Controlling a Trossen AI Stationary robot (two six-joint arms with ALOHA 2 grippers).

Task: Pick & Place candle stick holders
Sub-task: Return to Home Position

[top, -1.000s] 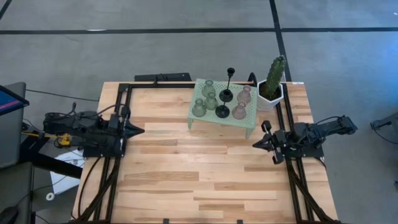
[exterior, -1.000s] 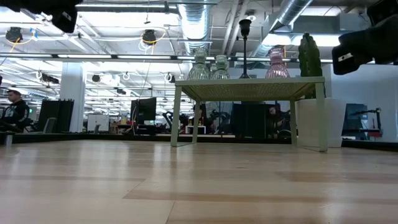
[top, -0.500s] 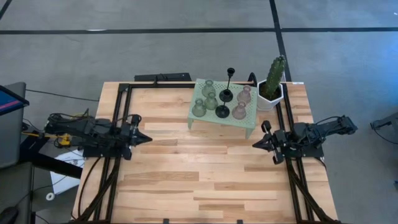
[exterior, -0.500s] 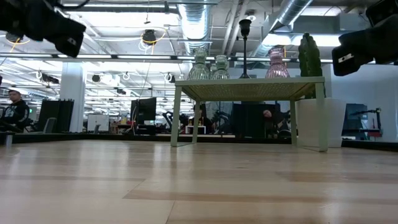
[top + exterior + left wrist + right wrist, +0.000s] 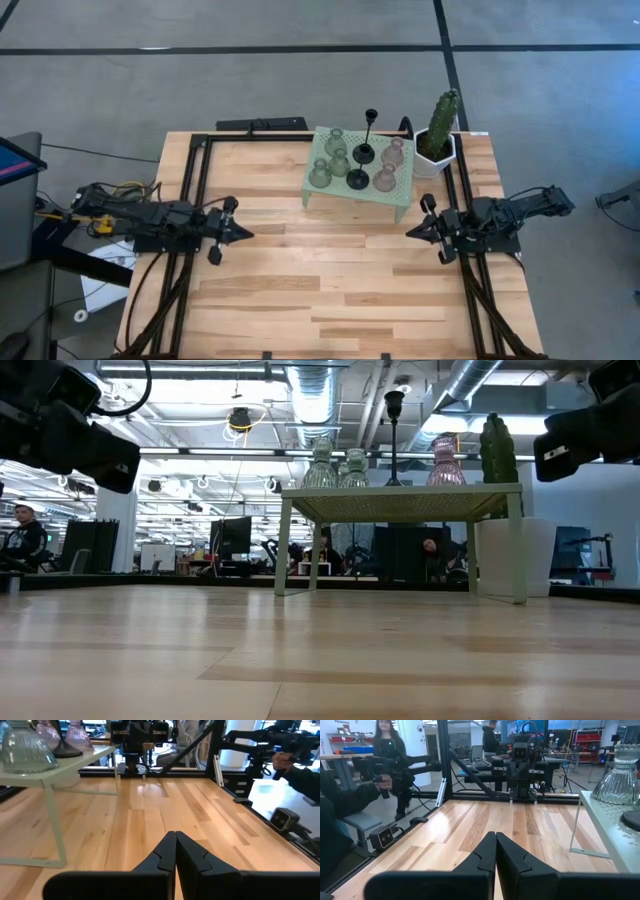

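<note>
Several small candle stick holders stand on the mint-green mesh stand (image 5: 360, 189) at the table's far middle: dull green ones (image 5: 321, 173), dusty pink ones (image 5: 385, 179) and two tall thin black ones (image 5: 369, 131) on round bases. My left gripper (image 5: 248, 236) is shut and empty, over the table's left part, well short of the stand. My right gripper (image 5: 408, 230) is shut and empty, at the table's right, just near of the stand. A green holder (image 5: 22, 750) shows in the left wrist view.
A green cactus in a white pot (image 5: 437, 142) stands to the right of the stand. Black frame rails (image 5: 190, 200) run along the table's left, right and far edges. The wooden table top (image 5: 330, 290) lies bare between the arms and toward the near edge. People show beyond the table.
My left gripper has gone toward the table's right edge, out from over the left rail and over the wood, and a little toward the near edge, and has stayed shut. My right arm has kept still.
</note>
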